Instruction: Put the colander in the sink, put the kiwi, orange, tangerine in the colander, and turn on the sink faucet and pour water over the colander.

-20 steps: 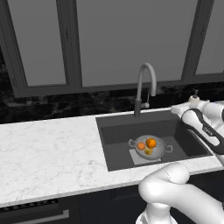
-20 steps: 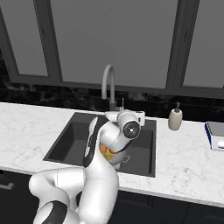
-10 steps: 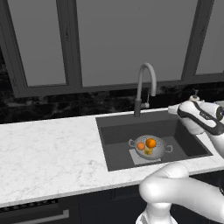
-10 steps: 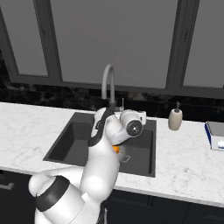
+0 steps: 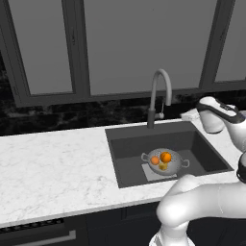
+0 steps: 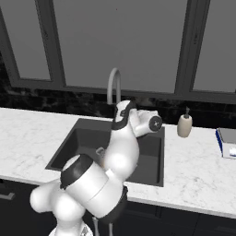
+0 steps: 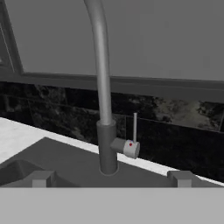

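Observation:
The silver colander (image 5: 165,162) sits on the floor of the dark sink (image 5: 127,158). In it lie two bright orange balls (image 5: 166,156), the orange and the tangerine, which is which I cannot tell, and the small yellowish kiwi (image 5: 163,166). The grey gooseneck sink faucet (image 5: 157,96) stands behind the basin, with no water under its spout. My gripper (image 7: 111,180) is open and empty. Its fingertips (image 7: 41,178) stand wide apart just in front of the faucet (image 7: 104,109), whose side lever (image 7: 134,136) points up. The gripper (image 5: 190,116) hovers right of the faucet.
A beige soap pump bottle (image 6: 185,126) stands on the counter right of the sink (image 6: 78,143), with a blue and white box (image 6: 227,141) further right. White marble counter (image 5: 53,168) runs to the left. A dark backsplash and windows rise behind the faucet (image 6: 113,85).
The hand has risen from low over the right of the sink and turned toward the faucet. The jaws have stayed open. Colander and fruit have not moved.

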You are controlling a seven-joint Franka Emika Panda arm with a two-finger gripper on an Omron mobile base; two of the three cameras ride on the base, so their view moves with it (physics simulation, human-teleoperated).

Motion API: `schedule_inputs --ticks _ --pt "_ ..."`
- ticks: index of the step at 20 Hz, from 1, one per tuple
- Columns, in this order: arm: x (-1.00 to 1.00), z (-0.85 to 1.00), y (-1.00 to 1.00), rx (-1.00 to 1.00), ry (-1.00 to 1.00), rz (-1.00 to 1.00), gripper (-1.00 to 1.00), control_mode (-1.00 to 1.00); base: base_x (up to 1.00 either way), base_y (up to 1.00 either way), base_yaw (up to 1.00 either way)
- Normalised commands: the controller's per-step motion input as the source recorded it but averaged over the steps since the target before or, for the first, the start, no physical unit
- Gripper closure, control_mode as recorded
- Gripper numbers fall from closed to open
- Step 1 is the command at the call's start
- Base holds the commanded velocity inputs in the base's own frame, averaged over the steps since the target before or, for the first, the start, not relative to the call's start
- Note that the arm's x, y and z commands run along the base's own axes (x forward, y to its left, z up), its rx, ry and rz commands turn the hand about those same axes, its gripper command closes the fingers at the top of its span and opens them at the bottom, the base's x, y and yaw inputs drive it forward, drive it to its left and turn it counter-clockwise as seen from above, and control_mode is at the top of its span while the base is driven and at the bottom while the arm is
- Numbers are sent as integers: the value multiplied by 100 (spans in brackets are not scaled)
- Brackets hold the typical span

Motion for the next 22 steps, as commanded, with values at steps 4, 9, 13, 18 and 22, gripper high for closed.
schedule_inputs --ticks 4,9,13,18,22 --pt "20 -15 -22 1 9 34 -100 -100 0 0 0" --pt "4 -15 -5 12 -3 23 -100 -100 0 0 0" --pt "18 -7 0 17 -12 10 -100 -100 0 0 0" --pt "36 -10 5 8 -9 11 -100 -100 0 0 0" --pt "58 -10 19 -5 1 13 -100 -100 0 0 0"
